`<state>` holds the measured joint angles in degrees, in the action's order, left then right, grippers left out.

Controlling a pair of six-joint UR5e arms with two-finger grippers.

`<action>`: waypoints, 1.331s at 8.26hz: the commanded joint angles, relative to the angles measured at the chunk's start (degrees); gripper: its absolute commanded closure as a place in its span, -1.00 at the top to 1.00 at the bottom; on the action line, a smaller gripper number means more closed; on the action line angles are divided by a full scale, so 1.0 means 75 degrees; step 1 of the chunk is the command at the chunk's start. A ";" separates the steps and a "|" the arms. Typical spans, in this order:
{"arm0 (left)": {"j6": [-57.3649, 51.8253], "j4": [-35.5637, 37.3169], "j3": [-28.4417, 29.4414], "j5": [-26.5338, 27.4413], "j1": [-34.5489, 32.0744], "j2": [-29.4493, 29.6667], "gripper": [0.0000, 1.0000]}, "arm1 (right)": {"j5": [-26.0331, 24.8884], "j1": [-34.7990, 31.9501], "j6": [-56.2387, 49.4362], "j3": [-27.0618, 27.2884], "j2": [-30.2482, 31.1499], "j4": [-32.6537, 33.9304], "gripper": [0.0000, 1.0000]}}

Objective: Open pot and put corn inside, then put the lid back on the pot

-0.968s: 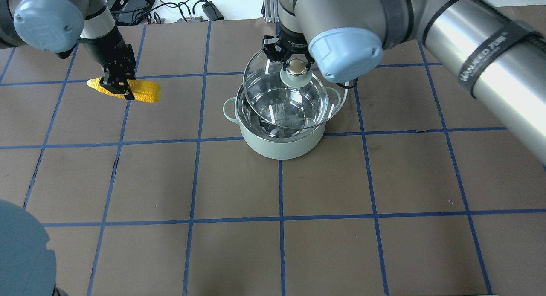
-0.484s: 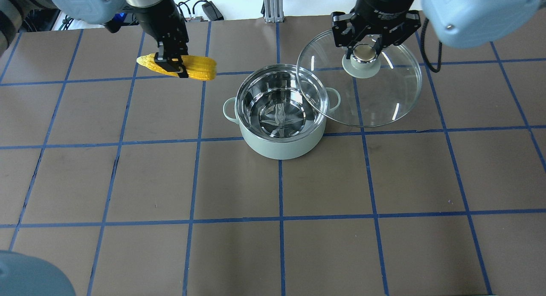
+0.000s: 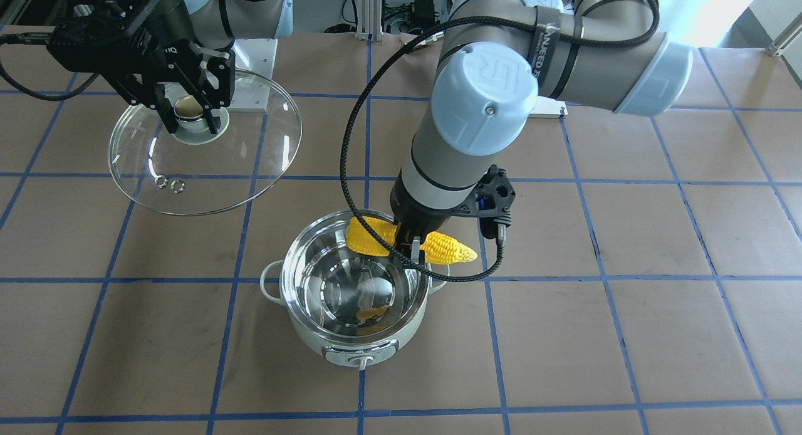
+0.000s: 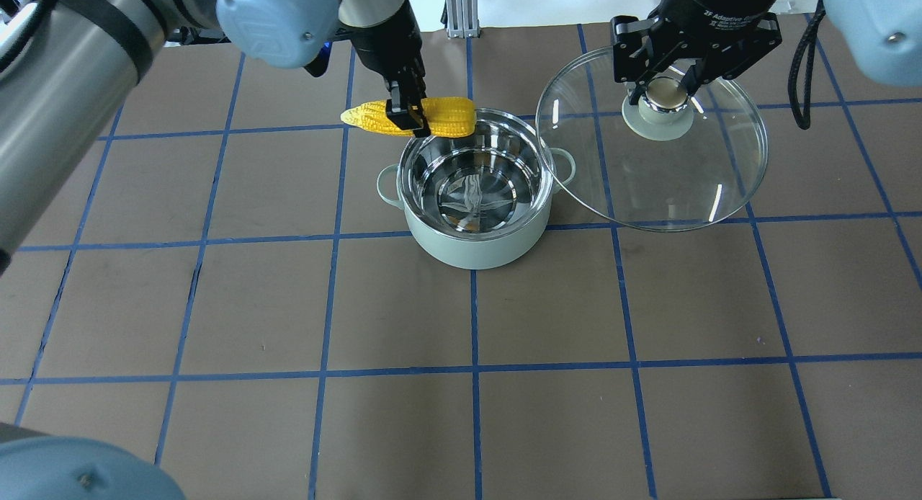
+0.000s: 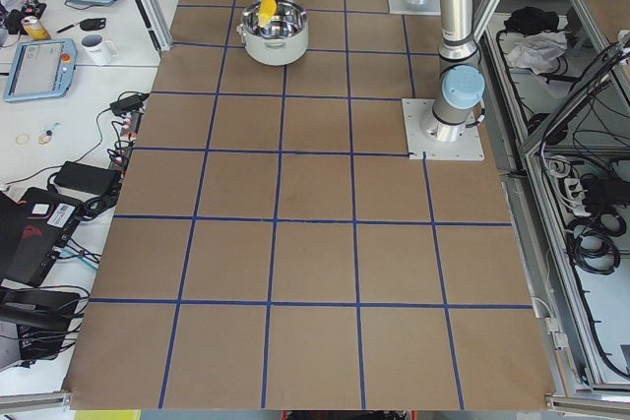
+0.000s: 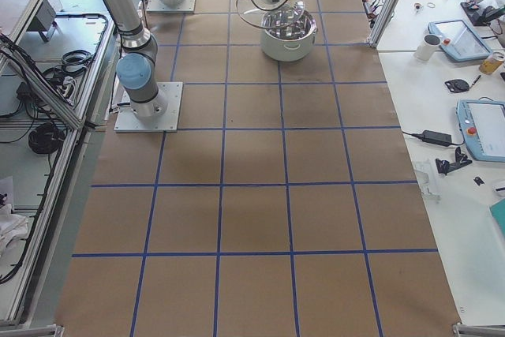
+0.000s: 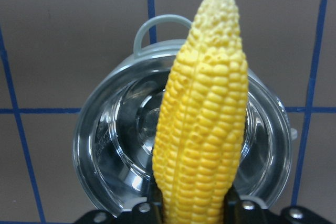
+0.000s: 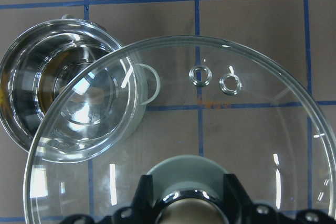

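Corn [image 4: 450, 116] pinched tight by our left gripper [image 4: 405, 118] has reached the pot's [image 4: 475, 251] 11 o'clock rim, while our right gripper [image 4: 666, 89], clamped on the lid [image 4: 670, 176], drifted further toward 2 o'clock.

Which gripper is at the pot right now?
The left gripper, holding the corn over the pot rim; the right gripper holds the lid aside.

left arm: extended forward, wrist pointing down, left hand [image 4: 408, 119] clamped across corn [image 4: 450, 116] | right arm: right hand [image 4: 666, 89] pointing down, closed on lid [image 4: 670, 183] knob
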<state>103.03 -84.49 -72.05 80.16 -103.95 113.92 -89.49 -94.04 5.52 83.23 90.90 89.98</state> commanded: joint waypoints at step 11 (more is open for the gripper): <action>0.1487 0.1644 -0.0085 -0.0117 -0.0694 0.1218 -1.00 | -0.0021 0.0000 -0.0126 0.0035 0.0114 -0.0384 -0.39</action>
<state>115.81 -72.33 -72.48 79.42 -109.18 123.32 -89.66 -94.04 4.58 83.50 91.73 87.02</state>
